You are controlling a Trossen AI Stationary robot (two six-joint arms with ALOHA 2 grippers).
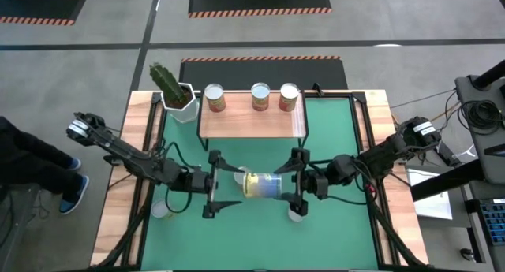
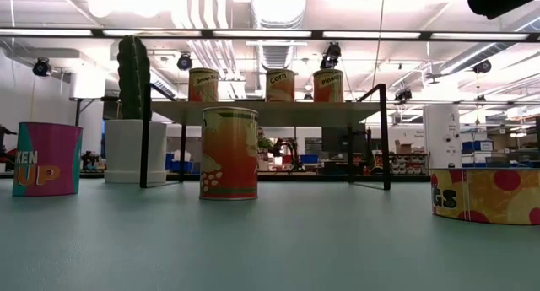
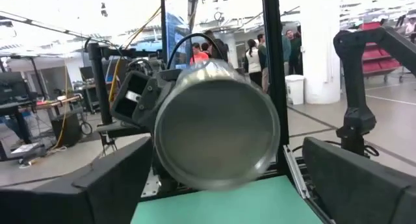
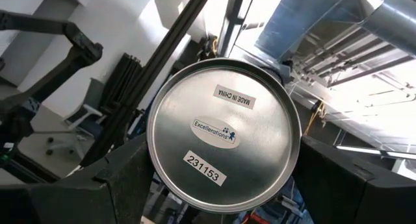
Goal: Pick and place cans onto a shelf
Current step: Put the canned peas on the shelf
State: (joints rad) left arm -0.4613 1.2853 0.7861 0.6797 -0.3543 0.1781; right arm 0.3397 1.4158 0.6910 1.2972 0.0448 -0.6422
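A can [image 1: 262, 184] with a pale yellow label lies level in the air above the green mat, its axis running left to right. My right gripper [image 1: 290, 185] is shut on it from the right. My left gripper [image 1: 225, 185] faces the can's other end [image 3: 218, 130], open wide; its fingers stand on either side of that end with a gap to each. Three cans [image 1: 260, 95] stand upright on the wooden shelf [image 1: 252, 124] at the far side. The held can is above what the low view takes in. My right gripper pinches the can's side wall between its two fingers [image 4: 123, 178], close to the end that bears the stickers [image 4: 224, 136]. The fingers come level from the table's right and lie along the can. The can lies level, lifted clear of the mat.
A cactus in a white pot [image 1: 180, 98] stands left of the shelf. On the mat stand an orange can [image 2: 229, 152] in front of the shelf, a pink one [image 2: 46, 158] at the left and a yellow-red one [image 2: 485, 196] at the right.
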